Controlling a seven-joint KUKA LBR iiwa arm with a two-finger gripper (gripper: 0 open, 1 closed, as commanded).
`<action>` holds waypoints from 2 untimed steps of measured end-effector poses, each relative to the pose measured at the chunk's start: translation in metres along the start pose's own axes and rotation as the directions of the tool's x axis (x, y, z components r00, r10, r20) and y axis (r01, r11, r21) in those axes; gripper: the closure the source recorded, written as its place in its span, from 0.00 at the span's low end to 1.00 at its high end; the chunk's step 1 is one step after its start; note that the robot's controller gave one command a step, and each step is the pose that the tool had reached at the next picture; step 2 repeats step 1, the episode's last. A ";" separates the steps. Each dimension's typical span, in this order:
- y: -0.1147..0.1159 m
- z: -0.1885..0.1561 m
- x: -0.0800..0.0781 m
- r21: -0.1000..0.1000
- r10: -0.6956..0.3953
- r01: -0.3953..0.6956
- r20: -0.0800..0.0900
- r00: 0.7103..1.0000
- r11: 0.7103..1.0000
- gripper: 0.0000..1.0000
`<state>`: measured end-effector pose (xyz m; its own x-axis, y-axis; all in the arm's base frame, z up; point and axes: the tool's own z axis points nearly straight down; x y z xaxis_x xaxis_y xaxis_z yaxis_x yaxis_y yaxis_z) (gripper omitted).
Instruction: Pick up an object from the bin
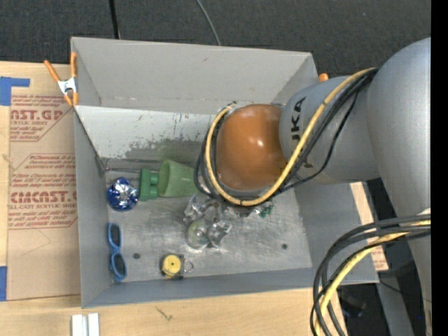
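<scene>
Pincer (206, 224) state: I could not tell, open or closed. Green plastic bottle (171, 179) lay just beside it, away from my arm (392, 131); judged light, stiff, slick; grip across capped end.

Arm (395, 124): large rounded links with a smooth silver-grey finish. Wrist: a glossy orange cover (248, 152), dome-shaped. Marking: black "KUKA" lettering (297, 120), partly visible, on the silver link beside the cover. Cables (210, 149): a bundle of yellow and black leads runs along the link and loops round the orange cover. A further set arcs at the lower right.
</scene>
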<state>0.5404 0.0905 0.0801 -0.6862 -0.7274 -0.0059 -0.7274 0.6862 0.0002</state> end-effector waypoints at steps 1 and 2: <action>-0.010 -0.127 0.023 0.006 -0.048 0.048 0.001 0.999 0.999 1.00; -0.010 -0.127 0.023 0.006 -0.048 0.048 0.001 0.999 0.999 1.00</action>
